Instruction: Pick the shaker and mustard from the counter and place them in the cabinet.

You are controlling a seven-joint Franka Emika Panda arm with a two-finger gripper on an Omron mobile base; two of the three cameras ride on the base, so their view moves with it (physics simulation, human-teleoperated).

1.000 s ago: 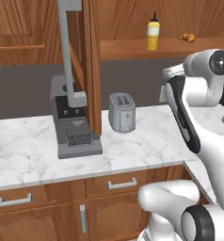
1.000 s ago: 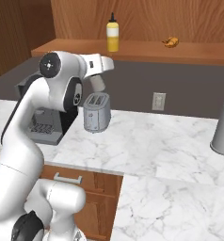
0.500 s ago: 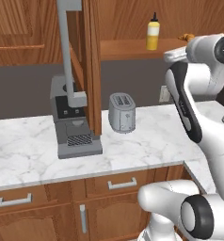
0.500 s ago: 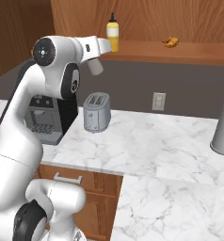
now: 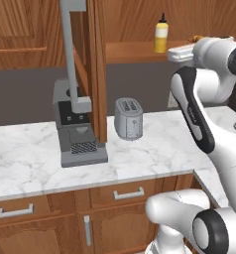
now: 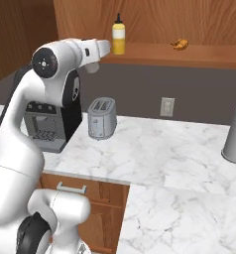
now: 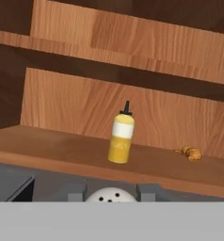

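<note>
Cabinet (image 6: 199,54) shelf is carrying the upright mustard (image 7: 120,139); the hand (image 7: 110,194), facing it, is clenching the shaker (image 7: 109,195).

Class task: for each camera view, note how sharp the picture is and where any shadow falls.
Left base view: crisp, flat light, dim wall behind the coffee machine. Right base view: no shadow beside the toaster. Hand view: mustard slightly soft, faint shadow on the shelf.

arm: raised, reaching forward | hand (image 6: 92,66): level, fingers closed on shaker (image 7: 111,196)
</note>
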